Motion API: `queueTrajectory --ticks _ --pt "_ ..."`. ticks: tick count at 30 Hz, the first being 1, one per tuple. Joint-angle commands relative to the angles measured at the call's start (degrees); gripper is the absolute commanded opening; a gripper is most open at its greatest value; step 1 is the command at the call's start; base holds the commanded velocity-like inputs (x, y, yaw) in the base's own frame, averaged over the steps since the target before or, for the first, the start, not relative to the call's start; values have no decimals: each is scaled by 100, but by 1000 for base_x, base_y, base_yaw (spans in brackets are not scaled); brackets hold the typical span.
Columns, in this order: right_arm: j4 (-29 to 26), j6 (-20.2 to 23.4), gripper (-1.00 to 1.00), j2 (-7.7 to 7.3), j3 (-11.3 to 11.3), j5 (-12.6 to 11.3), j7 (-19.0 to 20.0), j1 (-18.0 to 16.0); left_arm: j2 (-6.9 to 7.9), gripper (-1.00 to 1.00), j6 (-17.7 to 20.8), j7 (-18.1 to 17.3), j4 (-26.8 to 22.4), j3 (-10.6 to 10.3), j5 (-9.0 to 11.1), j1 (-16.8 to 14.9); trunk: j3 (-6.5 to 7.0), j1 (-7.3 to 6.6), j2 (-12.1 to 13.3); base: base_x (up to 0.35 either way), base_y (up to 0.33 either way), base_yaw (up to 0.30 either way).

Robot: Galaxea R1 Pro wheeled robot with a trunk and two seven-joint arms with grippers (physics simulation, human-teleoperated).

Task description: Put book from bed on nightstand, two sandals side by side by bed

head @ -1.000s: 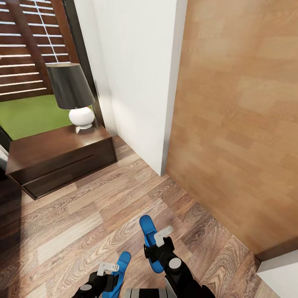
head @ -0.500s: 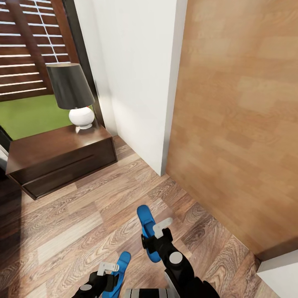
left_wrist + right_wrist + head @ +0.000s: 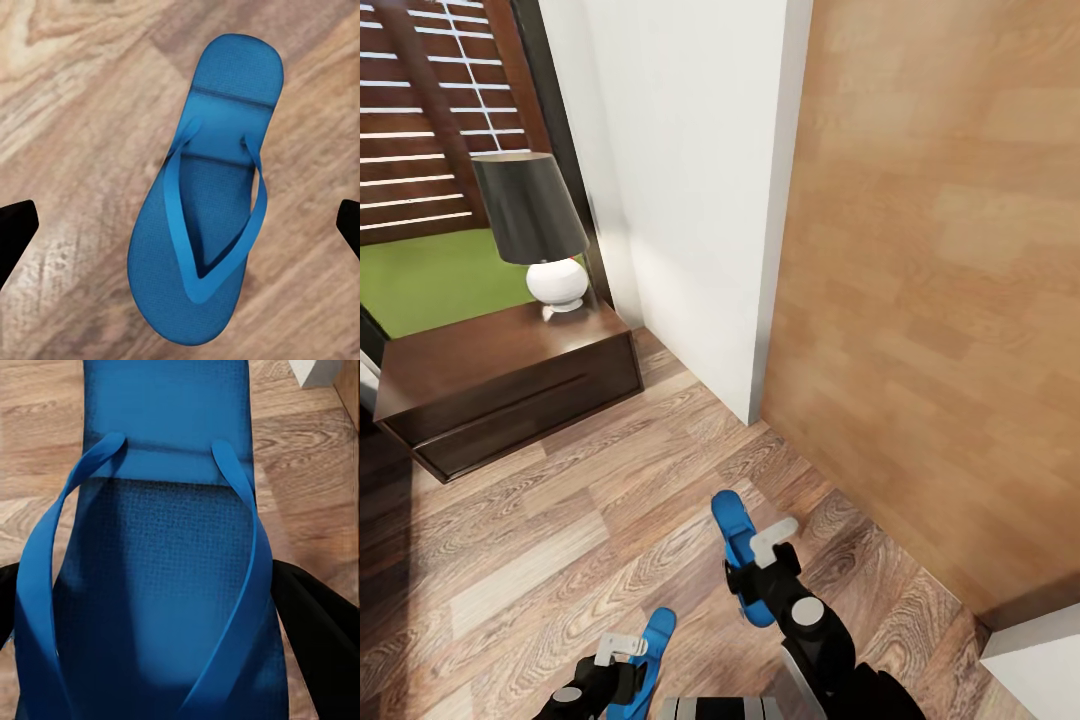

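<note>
Two bright blue sandals are in view. One sandal [image 3: 730, 520] is held off the wood floor by my right gripper [image 3: 752, 570], which is shut on its sides; in the right wrist view this sandal [image 3: 161, 532] sits between the black fingers [image 3: 319, 637]. The other sandal [image 3: 658, 632] lies flat on the floor, strap up, under my left gripper [image 3: 628, 665]. In the left wrist view that sandal [image 3: 214, 187] lies well apart from the wide-open fingertips [image 3: 15, 232]. A dark brown nightstand [image 3: 510, 385] stands at the back left. The book and the bed are out of view.
A lamp [image 3: 545, 235] with a black shade and white base stands on the nightstand. A white wall corner [image 3: 700, 220] and a tall light-wood panel [image 3: 940, 300] close off the right side. A slatted window [image 3: 430, 120] is behind the nightstand.
My right gripper has carried its sandal a little forward and to the right. The left gripper and the sandal under it have not moved.
</note>
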Motion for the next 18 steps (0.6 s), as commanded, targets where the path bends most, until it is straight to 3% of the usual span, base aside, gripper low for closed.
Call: queueTrajectory --ticks 1,7,18 --pt "-12 34 -100 -43 5 -11 -20 -4 2 100 -8 -7 2 -18 17 -3 -4 -1 -2 0 0 0" --pt "-34 39 -100 -261 -78 -40 -13 -10 2 100 -11 -11 2 -19 17 -3 -4 -1 -2 0 0 0" --pt "-122 34 -100 -348 -229 -75 -1 -12 23 100 -13 -12 2 -19 17 -3 -181 19 -12 0 0 0"
